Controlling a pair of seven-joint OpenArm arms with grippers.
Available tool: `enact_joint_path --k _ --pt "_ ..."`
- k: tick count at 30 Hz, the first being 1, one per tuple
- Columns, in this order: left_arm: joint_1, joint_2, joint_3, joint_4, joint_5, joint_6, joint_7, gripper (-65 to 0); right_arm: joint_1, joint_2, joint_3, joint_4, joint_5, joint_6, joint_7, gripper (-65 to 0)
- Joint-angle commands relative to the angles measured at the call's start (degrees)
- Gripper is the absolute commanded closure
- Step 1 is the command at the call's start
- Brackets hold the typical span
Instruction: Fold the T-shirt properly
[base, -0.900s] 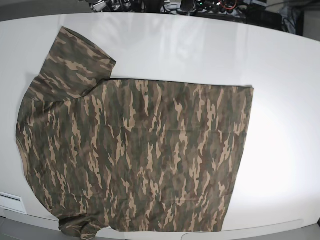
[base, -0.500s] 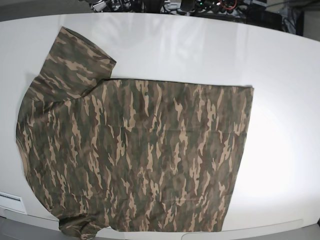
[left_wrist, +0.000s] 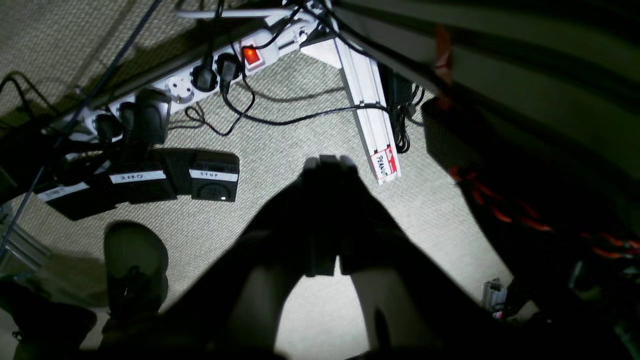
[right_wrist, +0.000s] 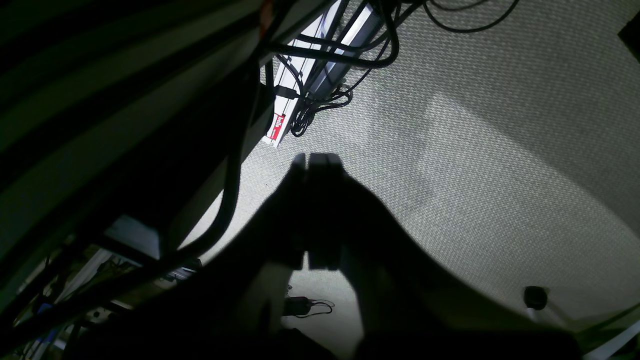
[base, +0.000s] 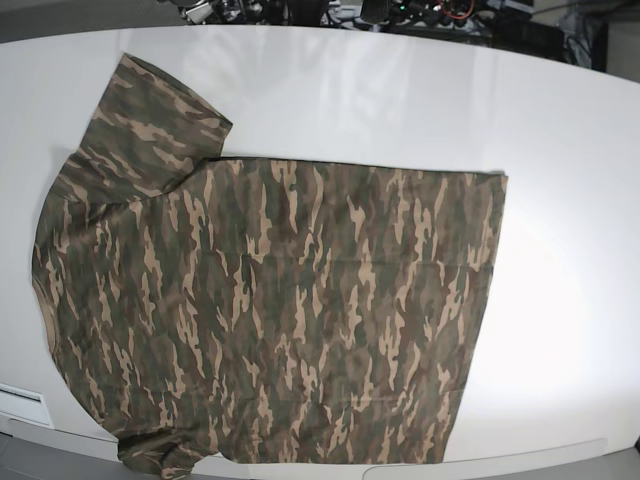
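Both end effectors (left_wrist: 327, 162) (right_wrist: 317, 162) closed, away from the T-shirt (base: 270, 310)

Below the left one, a floor strip's (left_wrist: 367, 105) tag reads "PEANUT"; the shirt lies on the table (base: 570, 300).

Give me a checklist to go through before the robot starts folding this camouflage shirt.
- Shirt spread out on the table: ok, the body lies broadly flat.
- Upper sleeve extended: ok, it points away from the body.
- Lower sleeve laid flat: not ok, it looks bunched at the table's near edge.
- Left jaws shut, nothing in them: ok.
- Right jaws shut, nothing in them: ok.
- Underside of the shirt free of folds: cannot tell, it is hidden.
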Motion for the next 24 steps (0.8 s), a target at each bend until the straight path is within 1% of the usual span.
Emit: enact_joint_path --k 1,4,8,11,13,14,18,19,21,24 --pt "0.1 0.0 0.1 0.3 0.2 -0.6 -0.2 0.0 0.8 0.2 0.2 0.8 -0.2 0.4 -0.6 0.0" --pt "0.1 0.0 0.1 0.4 0.2 -0.6 0.1 0.0 0.8 0.2 0.2 1.1 -0.5 0.4 -2.0 0.0" --pt "0.2 0.0 0.1 2.9 1.0 -1.3 5.6 0.0 0.5 0.3 0.2 3.3 -2.8 2.0 -5.7 0.0" --pt "0.7 -0.2 0.1 4.8 3.9 -5.3 8.5 0.0 -1.4 1.2 0.2 5.6 -3.2 2.2 -8.0 0.0" --pt "2.0 -1.1 0.1 6.8 4.2 -7.6 9.5 0.0 -4.3 2.3 0.2 7.7 -3.2 3.8 -8.2 0.0" --pt "3.0 -1.8 0.1 8.0 4.2 -8.3 9.9 0.0 -6.0 3.1 0.2 9.0 -3.2 4.4 -8.2 0.0" --pt "7.7 -5.3 0.1 13.6 3.8 -8.7 11.1 0.0 -13.3 6.6 0.2 15.6 -2.7 4.5 -8.9 0.0" --pt "9.0 -6.3 0.1 15.0 2.4 -9.2 11.8 0.0 -15.2 7.6 0.2 17.8 -2.2 4.5 -9.7 0.0" --pt "11.8 -8.7 0.1 18.2 -1.7 -11.3 13.4 0.0 -19.0 9.5 0.2 22.8 0.3 4.6 -12.4 0.0" --pt "16.2 -12.3 0.0 23.8 -6.1 -14.1 14.9 0.0 -25.0 12.5 0.2 31.0 4.1 6.6 -15.6 0.0"
